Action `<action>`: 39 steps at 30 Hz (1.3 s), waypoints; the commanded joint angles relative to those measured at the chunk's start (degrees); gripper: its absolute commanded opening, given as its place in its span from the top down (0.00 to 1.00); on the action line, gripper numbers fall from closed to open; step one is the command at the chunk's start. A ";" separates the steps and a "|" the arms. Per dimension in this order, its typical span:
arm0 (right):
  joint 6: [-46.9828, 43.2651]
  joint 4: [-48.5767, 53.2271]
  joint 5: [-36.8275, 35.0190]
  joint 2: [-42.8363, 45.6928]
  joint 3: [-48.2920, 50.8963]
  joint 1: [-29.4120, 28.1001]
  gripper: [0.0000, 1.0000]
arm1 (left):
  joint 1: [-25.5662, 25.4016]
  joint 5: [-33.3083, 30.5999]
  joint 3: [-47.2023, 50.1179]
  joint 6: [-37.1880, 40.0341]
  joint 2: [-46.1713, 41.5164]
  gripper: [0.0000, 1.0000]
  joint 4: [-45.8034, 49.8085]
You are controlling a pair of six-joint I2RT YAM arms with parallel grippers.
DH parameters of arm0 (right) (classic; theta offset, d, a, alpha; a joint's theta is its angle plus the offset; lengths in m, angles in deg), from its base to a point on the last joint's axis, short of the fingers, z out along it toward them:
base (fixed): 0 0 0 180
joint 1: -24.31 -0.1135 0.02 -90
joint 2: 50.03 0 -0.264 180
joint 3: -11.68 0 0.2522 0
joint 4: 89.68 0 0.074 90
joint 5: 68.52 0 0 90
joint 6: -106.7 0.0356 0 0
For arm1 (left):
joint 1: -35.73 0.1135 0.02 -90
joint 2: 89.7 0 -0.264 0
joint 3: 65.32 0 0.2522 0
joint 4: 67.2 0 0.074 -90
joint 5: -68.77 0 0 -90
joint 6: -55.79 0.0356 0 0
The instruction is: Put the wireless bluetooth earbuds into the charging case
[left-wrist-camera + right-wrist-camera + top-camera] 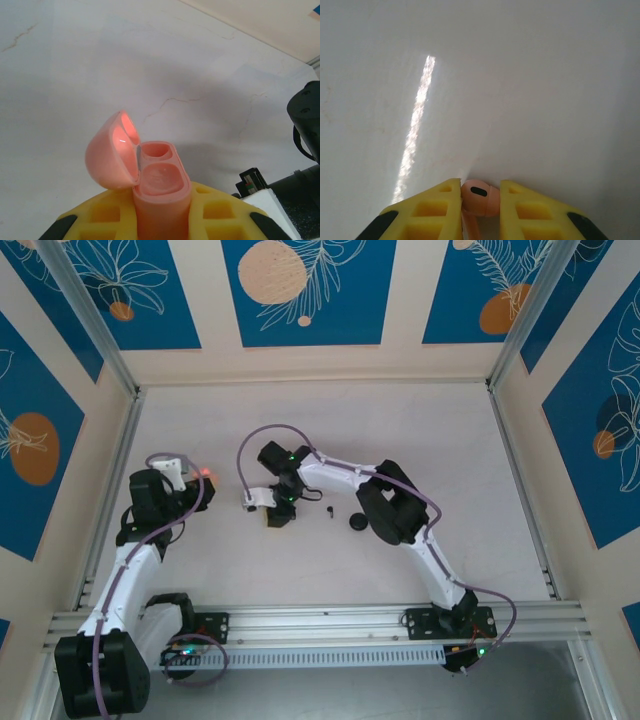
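Left arm [120, 575]: I see white link shells between black joint housings.
Right arm [435, 560]: the same white-and-black build, with one bulky black joint block.
Cables [245, 445]: greyish-purple, looping outside both arms.
Lights [291, 453]: small green dots on the right arm's joints.
Left fingers [107, 215]: yellow, square-pocketed, with black outer patches.
Right fingers [432, 212]: matching yellow grid moulding.

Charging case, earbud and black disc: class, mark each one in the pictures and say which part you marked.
charging case [161, 182], left wrist view, on its open body.
earbud [479, 199], right wrist view, on its rounded head.
black disc [357, 524], top view, its middle.
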 commanded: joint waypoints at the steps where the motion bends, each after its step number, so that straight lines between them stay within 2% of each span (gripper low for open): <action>1: 9.61 -5.22 -1.57 6.38 6.69 0.25 0.82 | 0.42 3.18 -0.93 -0.25 -1.22 0.86 -1.77; 9: 33.68 -15.89 -8.25 16.77 23.36 -0.86 0.83 | -0.64 2.96 -0.93 0.50 -1.71 0.86 -1.37; 16: 51.03 -12.81 -19.50 20.03 28.59 -3.18 0.83 | -1.48 3.15 -0.67 0.49 -1.81 0.86 -1.72; 23: 67.38 -13.52 -23.58 23.23 33.29 -5.64 0.80 | -2.11 3.21 -0.85 0.40 -1.80 0.86 -1.69; 26: 72.04 -13.52 -23.93 23.86 34.37 -6.52 0.72 | -2.29 3.20 -0.80 0.46 -1.76 0.86 -1.73; 32: 75.38 -11.09 -24.54 28.42 32.23 -6.76 0.56 | -2.78 3.02 -1.02 0.76 -1.85 0.86 -1.08; 36: 79.04 -5.36 -23.62 32.22 29.02 -4.84 0.52 | -2.89 2.73 -1.11 0.98 -1.92 0.86 -0.89; 39: 83.87 3.17 -20.11 32.02 24.78 -1.77 0.51 | -2.96 2.90 -1.11 1.14 -1.79 0.86 -0.71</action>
